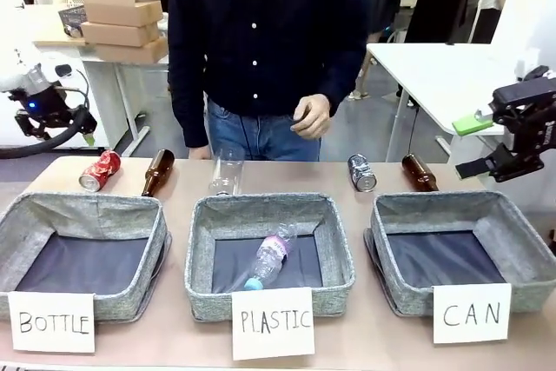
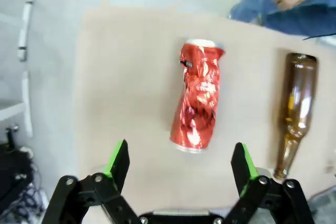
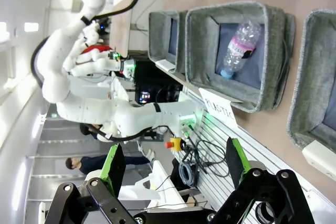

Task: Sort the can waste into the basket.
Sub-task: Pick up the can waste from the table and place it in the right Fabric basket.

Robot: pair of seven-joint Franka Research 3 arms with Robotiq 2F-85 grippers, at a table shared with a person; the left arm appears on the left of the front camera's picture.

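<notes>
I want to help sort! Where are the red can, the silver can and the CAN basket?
red can (image 2: pixel 197 98): left wrist view, its crumpled middle.
silver can (image 1: pixel 360 171): front view, its middle.
CAN basket (image 1: pixel 439 201): front view, its far rim.

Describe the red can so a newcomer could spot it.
Start at the leftmost grey basket, labelled BOTTLE. Behind its far rim lies a crumpled red can on its side, left of a brown bottle. Nothing else there is red.
</notes>
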